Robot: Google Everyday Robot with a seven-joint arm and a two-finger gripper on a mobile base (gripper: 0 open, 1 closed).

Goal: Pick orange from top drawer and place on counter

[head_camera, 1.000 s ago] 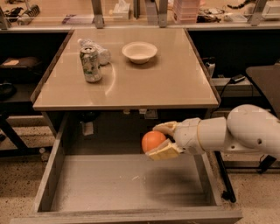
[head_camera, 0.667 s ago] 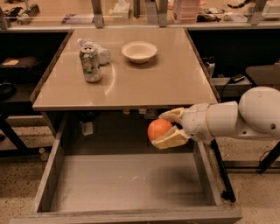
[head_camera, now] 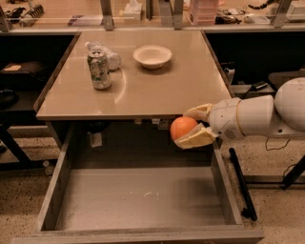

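My gripper [head_camera: 191,126] comes in from the right on a white arm and is shut on the orange [head_camera: 182,127], a smooth round fruit held between its two pale fingers. It holds the orange in the air above the back right part of the open top drawer [head_camera: 138,200], level with the front edge of the counter [head_camera: 157,90] and just in front of it. The drawer's grey scuffed floor is bare.
On the counter stand a soda can [head_camera: 99,70], a crumpled plastic bottle [head_camera: 108,57] behind it and a white bowl [head_camera: 152,56]. A cluttered long bench [head_camera: 143,12] runs along the back. Dark furniture flanks both sides.
My gripper has lifted the orange up and back from over the drawer to the level of the counter's front edge. The arm has drawn slightly to the right.
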